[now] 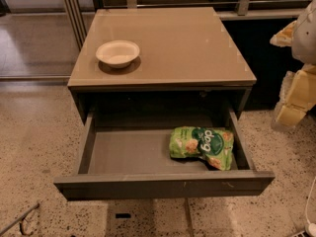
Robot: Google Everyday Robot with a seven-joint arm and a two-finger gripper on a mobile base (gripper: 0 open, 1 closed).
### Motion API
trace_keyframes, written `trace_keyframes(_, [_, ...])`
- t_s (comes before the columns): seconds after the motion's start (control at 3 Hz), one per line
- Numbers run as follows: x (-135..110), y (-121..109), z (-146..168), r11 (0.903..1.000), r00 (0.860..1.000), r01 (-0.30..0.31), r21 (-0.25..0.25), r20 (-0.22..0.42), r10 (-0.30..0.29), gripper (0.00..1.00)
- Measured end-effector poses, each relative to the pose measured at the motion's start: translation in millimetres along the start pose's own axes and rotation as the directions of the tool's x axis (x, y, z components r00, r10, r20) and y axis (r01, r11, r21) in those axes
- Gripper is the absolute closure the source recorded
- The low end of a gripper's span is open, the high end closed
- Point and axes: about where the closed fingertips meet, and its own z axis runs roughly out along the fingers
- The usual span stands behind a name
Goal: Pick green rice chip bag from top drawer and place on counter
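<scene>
The green rice chip bag [202, 147] lies flat on the grey bottom of the top drawer [128, 154], at its right side near the front panel. The drawer is pulled wide open below the counter [168, 43], a glossy tan top on the dark cabinet. My gripper [295, 97] hangs at the right edge of the view, beside the cabinet's right side. It is above and to the right of the bag, outside the drawer, and holds nothing that I can see. Part of it is cut off by the picture's edge.
A white bowl [117, 53] stands on the left part of the counter. The drawer's front panel [163, 184] juts out over the speckled floor [34, 147]. A railing [197, 4] and a dark wall run behind the cabinet.
</scene>
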Motion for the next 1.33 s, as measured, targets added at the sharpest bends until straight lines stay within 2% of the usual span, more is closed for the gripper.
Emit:
trace_keyframes(0.33, [0,0,0,1.0,1.0,0.0,0.0,0.0,0.0,0.0])
trace_keyframes(0.67, [1,-3,13,0.9999,1.0,0.001,0.016,0.009,-0.002,0.0])
trace_keyframes(1.0, [5,-8,42,0.9993,0.999,-0.006,0.036,0.034,0.004,0.0])
trace_keyframes(1.33, [5,-15,81,0.9988,0.998,-0.014,0.046,0.066,0.011,0.1])
